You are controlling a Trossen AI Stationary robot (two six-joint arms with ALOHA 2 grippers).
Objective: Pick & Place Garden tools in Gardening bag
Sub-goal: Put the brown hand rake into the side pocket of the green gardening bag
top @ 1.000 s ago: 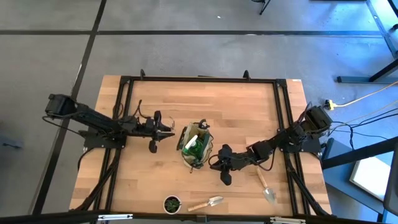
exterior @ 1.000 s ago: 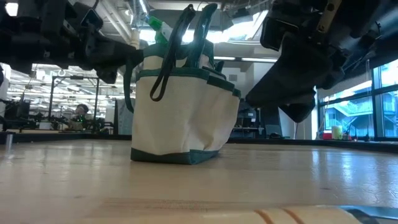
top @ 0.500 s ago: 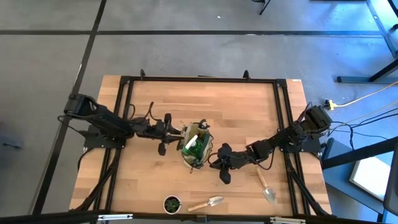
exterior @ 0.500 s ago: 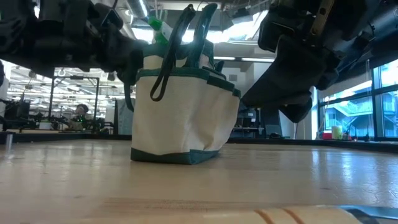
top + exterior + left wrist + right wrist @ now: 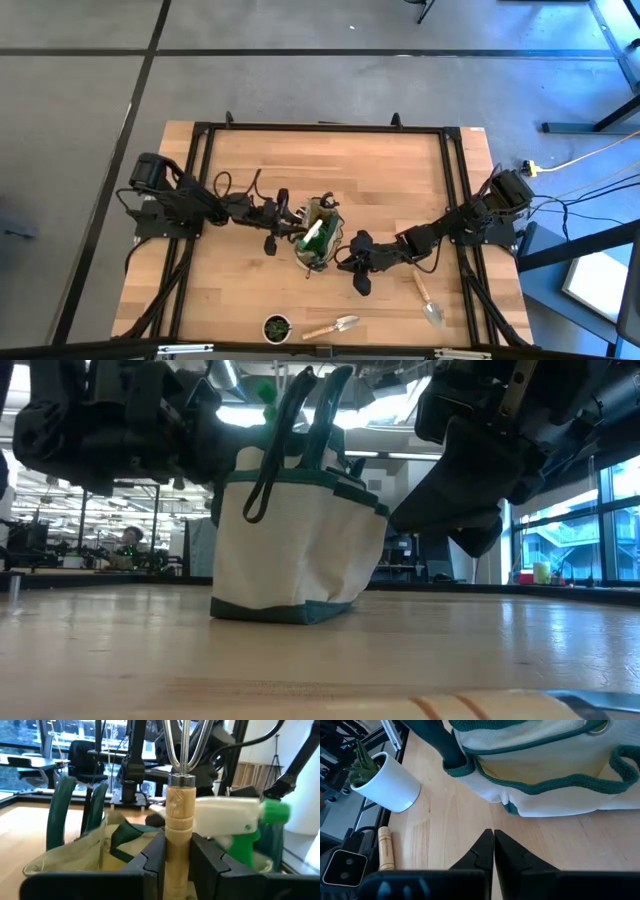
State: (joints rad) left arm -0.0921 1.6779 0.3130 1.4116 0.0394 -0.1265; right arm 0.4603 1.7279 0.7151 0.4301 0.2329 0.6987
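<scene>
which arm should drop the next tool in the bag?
Left. The left gripper already clamps the wooden-handled fork right at the gardening bag mouth, beside the spray bottle. The right gripper is shut, empty, low beside the bag; the trowels lie farther off.

Honestly there's nothing readable anywhere from where I'm standing. No label on the spray bottle [image 5: 235, 827], nothing printed on the gardening bag [image 5: 298, 535], and no brand on the little white pot [image 5: 390, 782] either.
</scene>
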